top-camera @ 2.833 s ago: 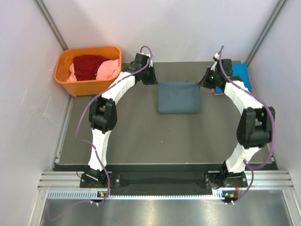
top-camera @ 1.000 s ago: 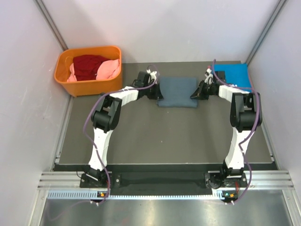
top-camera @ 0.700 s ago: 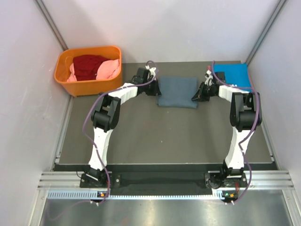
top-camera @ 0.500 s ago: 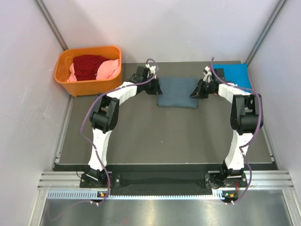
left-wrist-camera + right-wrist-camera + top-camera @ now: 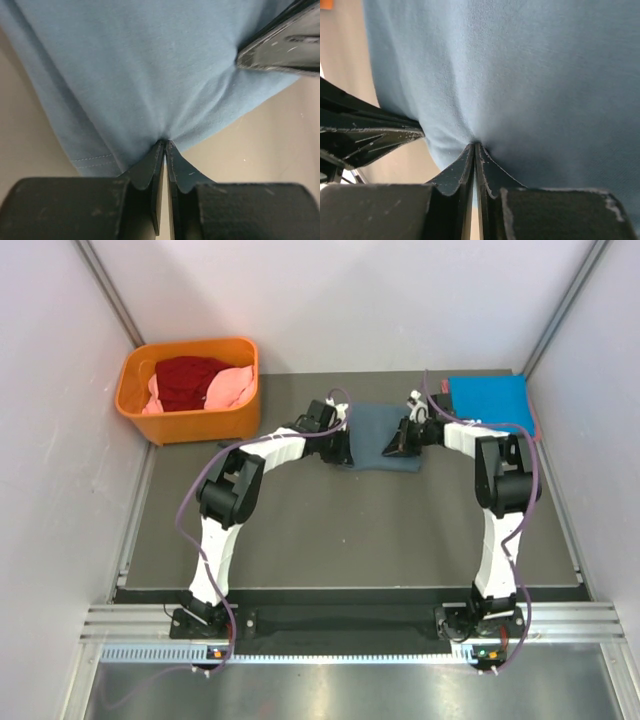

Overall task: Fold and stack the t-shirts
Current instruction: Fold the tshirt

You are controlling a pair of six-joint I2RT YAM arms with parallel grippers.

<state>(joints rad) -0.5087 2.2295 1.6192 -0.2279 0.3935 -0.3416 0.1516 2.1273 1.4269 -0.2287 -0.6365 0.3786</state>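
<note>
Left jaws: closed to a thin slit, pinching a fold at the left edge of the slate grey-blue t-shirt [image 5: 373, 435]. Right jaws: pressed together in the same manner, gripping the near edge of that garment.

Far-left corner: orange plastic basket [image 5: 186, 426] on the worktop [image 5: 350, 530], holding a dark red t-shirt [image 5: 188, 380] with a pink t-shirt [image 5: 233, 388] bunched beside it.

Centre, far side: the slate grey-blue t-shirt lies folded on the worktop, between the two arms, cloth puckering towards each grip.

Far-right corner: bright blue t-shirt [image 5: 490, 400], folded flat, apart from the right jaws.
</note>
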